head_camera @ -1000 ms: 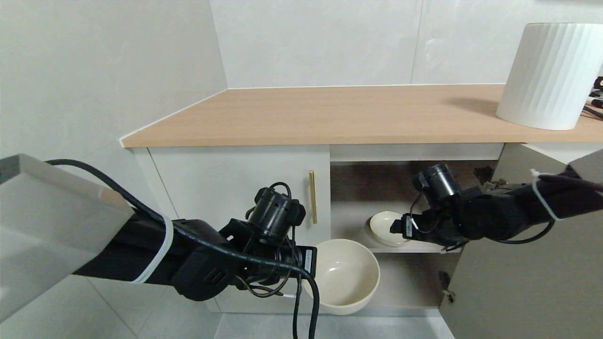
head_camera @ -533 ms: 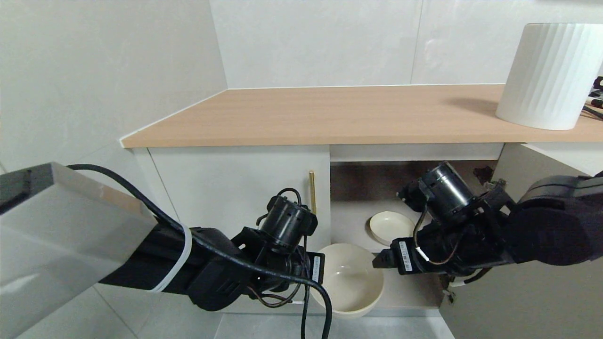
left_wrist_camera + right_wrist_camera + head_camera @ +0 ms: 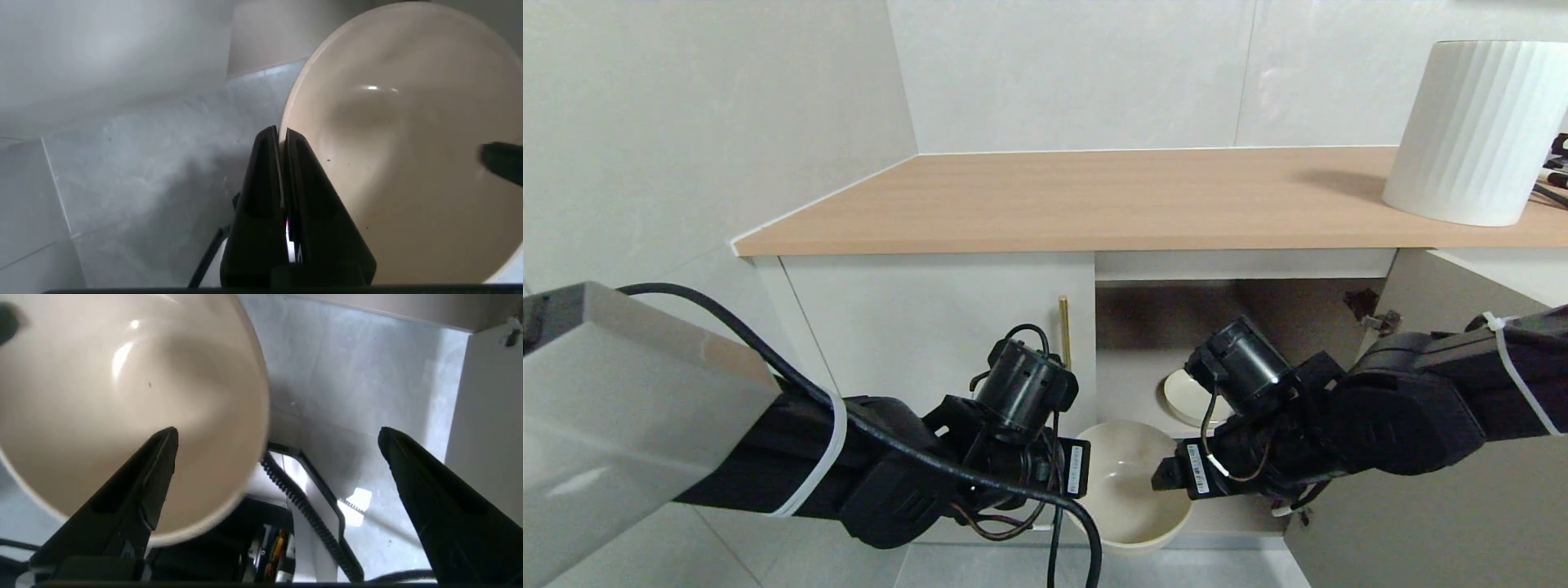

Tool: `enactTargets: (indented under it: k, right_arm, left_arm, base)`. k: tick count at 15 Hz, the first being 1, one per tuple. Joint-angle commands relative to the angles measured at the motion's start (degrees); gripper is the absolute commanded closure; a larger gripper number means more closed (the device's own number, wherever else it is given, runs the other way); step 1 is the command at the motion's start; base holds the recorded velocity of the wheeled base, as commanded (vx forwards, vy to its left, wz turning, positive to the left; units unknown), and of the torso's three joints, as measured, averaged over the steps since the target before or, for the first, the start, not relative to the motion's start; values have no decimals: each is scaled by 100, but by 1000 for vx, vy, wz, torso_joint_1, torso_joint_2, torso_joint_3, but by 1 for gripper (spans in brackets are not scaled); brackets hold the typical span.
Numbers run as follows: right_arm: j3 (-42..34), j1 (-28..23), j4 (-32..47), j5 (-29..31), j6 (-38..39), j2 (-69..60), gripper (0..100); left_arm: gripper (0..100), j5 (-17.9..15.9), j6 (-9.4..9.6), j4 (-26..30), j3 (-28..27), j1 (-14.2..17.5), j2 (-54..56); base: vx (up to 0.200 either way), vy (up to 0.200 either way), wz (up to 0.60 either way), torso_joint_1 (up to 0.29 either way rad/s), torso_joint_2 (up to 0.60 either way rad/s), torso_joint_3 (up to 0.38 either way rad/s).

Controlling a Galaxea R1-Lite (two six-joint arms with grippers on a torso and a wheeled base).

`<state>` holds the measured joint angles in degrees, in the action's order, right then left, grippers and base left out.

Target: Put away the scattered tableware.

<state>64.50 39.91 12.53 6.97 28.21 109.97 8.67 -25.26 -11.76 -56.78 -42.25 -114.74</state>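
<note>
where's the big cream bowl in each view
Head view: large cream ceramic bowl, low centre, before the open cupboard.
Left wrist view: rim pinched in the left gripper.
Right wrist view: rim inside the open right gripper.
Shared landmark: grey tiled floor beneath the bowl.

right gripper (image 3: 1162, 480) moved from plate (image 3: 1176, 396) across to bowl (image 3: 1123, 490), straddling its rim

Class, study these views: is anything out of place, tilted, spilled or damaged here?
Nothing is spilled or broken. The thing not put away is the bowl, held in the air by its rim in the left gripper before the open cupboard. The open right gripper straddles its opposite rim. A plate lies on the shelf.
</note>
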Motion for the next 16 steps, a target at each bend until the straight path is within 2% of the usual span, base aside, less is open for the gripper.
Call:
enactTargets:
  k: [1,2,10,11,14,16]
  right_arm:
    - [1,-10,-93,6,0,174,0]
    - [1,-10,-128,6,0,174,100]
    - [-25,-10,-163,6,0,165,100]
    - [-25,-10,-163,15,0,191,100]
    - [-69,-71,-339,41,27,174,100]
    - [-447,-335,-1236,269,97,191,100]
  left_arm:
    - [100,3,-5,-1,1,-11,13]
    - [100,-5,-5,-1,1,-20,13]
    - [100,3,-14,-1,1,-20,-14]
    - [0,3,-23,-1,-8,-11,-5]
    - [0,3,-76,-10,-35,-11,22]
    - [0,-5,-93,-10,-52,24,48]
  base:
    - [0,0,0,0,0,0]
    - [0,0,0,0,0,0]
    - [0,0,0,0,0,0]
    - [0,0,0,0,0,0]
    - [0,0,0,0,0,0]
    - [0,0,0,0,0,0]
